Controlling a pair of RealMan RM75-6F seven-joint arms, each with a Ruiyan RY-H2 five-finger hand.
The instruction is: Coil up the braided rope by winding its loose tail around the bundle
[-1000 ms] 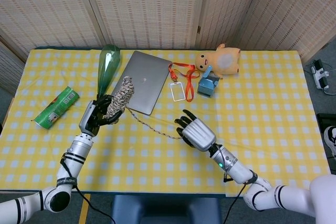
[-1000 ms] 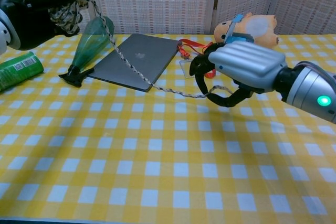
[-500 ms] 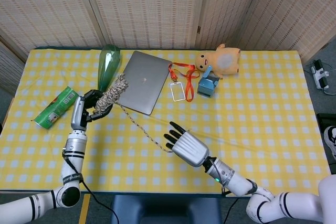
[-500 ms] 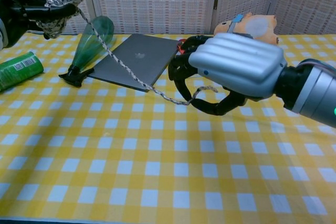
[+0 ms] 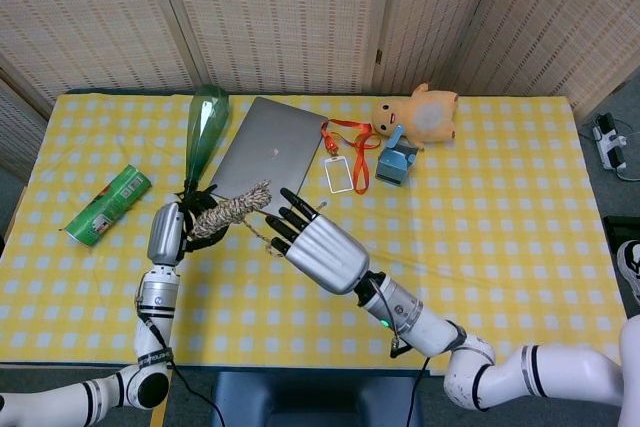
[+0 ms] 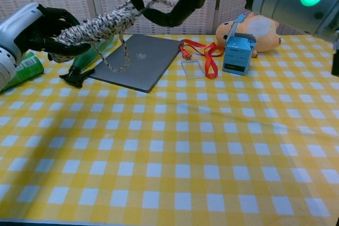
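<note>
1. My left hand (image 5: 185, 227) grips the rope bundle (image 6: 100, 21) at its near end, holding it nearly level in the air above the counter (image 6: 175, 168), just in front of the laptop (image 5: 265, 152).
2. My right hand (image 5: 315, 242) is up at the bundle's far end with the loose tail (image 6: 119, 56) caught in its curled fingers (image 6: 175, 11). A short slack loop hangs below the bundle.
3. I judge this to be mid-winding: most of the rope already sits in the bundle and only a short tail is left.
4. The next move calls for carrying the tail around the bundle's girth with my right hand while my left keeps the bundle steady. The tail needs light tension so the wrap lies snug and the slack loop is taken up.
5. The risk, I think, is the short tail slipping out of my fingers.
6. Count:
   - one braided rope
   - one laptop
   - one green bottle (image 5: 205, 127) lying down
   - one green can (image 5: 107, 205)
   - one lanyard with a badge (image 5: 345, 152)
   - one small blue box (image 6: 237, 52)
   - one plush toy (image 5: 425, 112)
</note>
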